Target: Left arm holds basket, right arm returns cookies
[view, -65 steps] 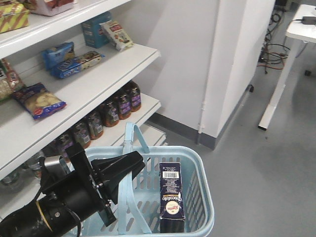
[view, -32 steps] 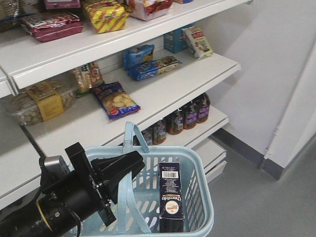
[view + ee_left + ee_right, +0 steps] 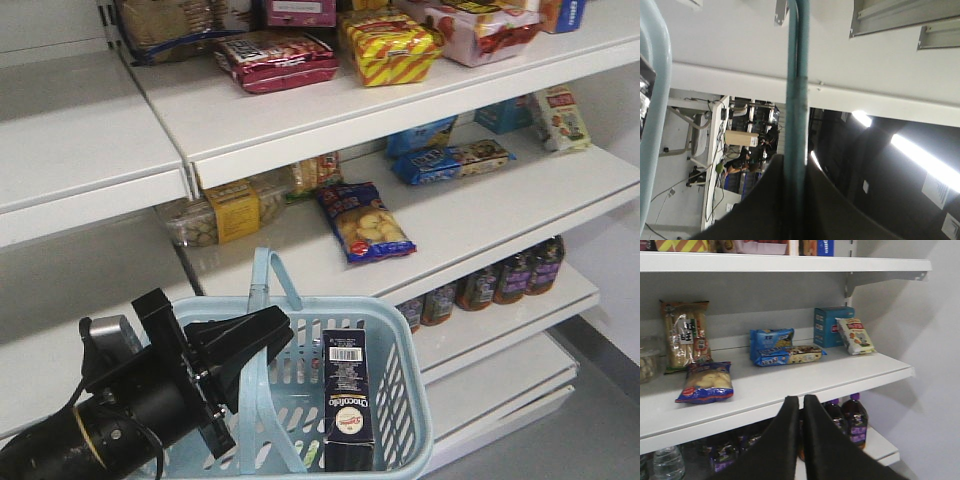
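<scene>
The light blue basket (image 3: pixel 350 303) hangs at the bottom centre of the front view. My left gripper (image 3: pixel 262 335) is shut on one of its swing handles (image 3: pixel 262 285). The left wrist view shows that handle (image 3: pixel 796 100) clamped between the dark jaws of the left gripper (image 3: pixel 796 162). The dark navy box of cookies (image 3: pixel 347 395) stands upright inside the basket against its right wall, barcode label on top. The right gripper (image 3: pixel 801 401) appears only in the right wrist view. It is shut on nothing, in front of the edge of a shelf (image 3: pixel 790 385).
White store shelves fill the view ahead. A blue biscuit pack (image 3: pixel 365 222) and blue cookie packs (image 3: pixel 450 160) lie on the middle shelf, and a yellow-red striped pack (image 3: pixel 392 45) lies above. Dark bottles (image 3: pixel 510 275) line the lower shelf. A teal box (image 3: pixel 832 326) stands at the shelf's right end.
The view has swung left along the shelves. Most of the white wall and grey floor and the desk have left the frame. Basket, left gripper and cookie box keep their places in the picture.
</scene>
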